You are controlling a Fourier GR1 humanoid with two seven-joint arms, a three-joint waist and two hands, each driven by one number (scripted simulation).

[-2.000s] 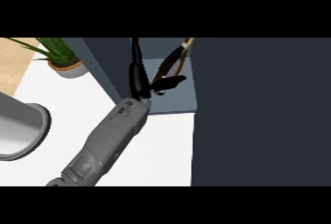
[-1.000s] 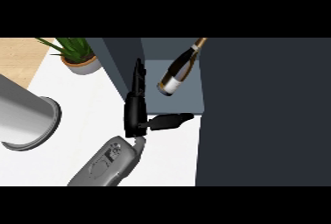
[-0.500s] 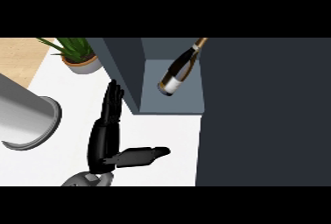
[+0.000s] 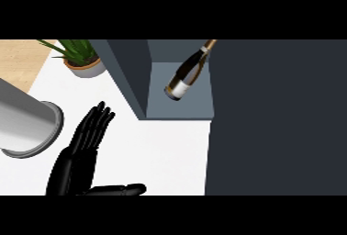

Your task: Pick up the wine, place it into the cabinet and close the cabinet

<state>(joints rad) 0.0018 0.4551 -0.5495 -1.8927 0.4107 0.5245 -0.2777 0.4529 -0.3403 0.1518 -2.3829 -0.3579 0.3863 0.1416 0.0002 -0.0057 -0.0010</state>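
The wine bottle [image 4: 186, 73] lies tilted inside the open grey cabinet [image 4: 193, 110], neck toward the back, label end toward the front; no hand touches it. A wide dark panel [image 4: 278, 119], which looks like the cabinet's door, fills the right side of the view. My left hand [image 4: 85, 147] is over the white counter at the lower left, well short of the cabinet. Its fingers are straight and point up, the thumb sticks out to the right, and it holds nothing. My right hand does not show.
A large grey cylindrical vessel [image 4: 27, 128] stands at the left edge, close to my hand. A potted plant [image 4: 81, 62] sits at the back left beside the cabinet's side wall [image 4: 132, 73]. White counter [image 4: 166, 151] lies between hand and cabinet.
My left hand has drawn back from the cabinet's opening, down and to the left, leaving the bottle inside. The forearm has slid out of view.
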